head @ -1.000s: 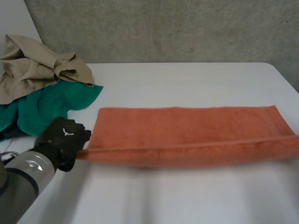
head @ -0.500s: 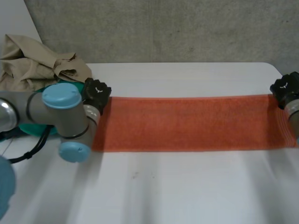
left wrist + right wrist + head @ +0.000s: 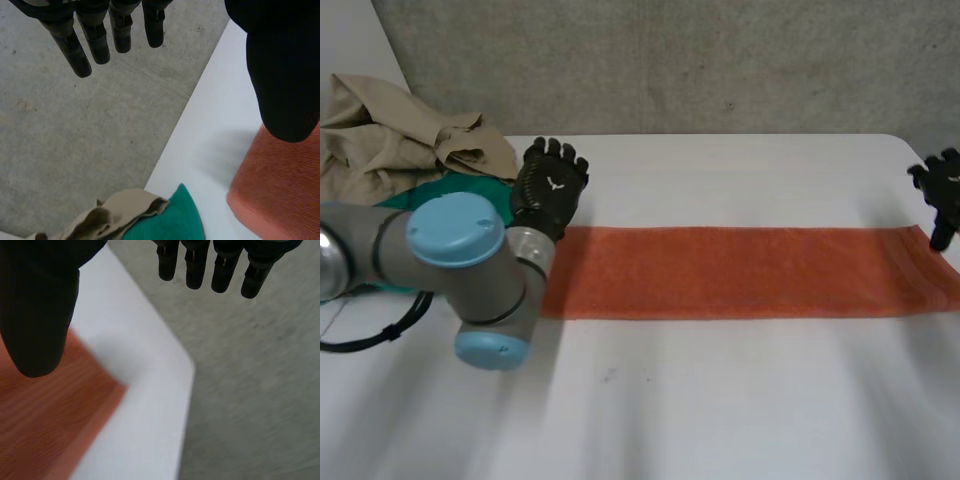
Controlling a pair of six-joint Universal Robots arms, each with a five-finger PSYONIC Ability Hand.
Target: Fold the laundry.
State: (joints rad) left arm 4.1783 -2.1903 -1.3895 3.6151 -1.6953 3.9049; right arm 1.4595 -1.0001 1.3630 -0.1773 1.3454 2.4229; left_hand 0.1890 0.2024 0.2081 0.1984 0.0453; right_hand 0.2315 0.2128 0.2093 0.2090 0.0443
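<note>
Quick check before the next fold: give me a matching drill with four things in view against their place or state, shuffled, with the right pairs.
Things:
1. orange towel
2. green cloth
3. beige garment
4. left hand

Place or state:
A. open, fingers straight, over the towel's end nearest the other laundry
B. lying flat in a long strip across the table
C. crumpled at the table's far left corner, on top of another cloth
D. partly covered by the beige garment

Pairs: 1-B, 2-D, 3-C, 4-A
</note>
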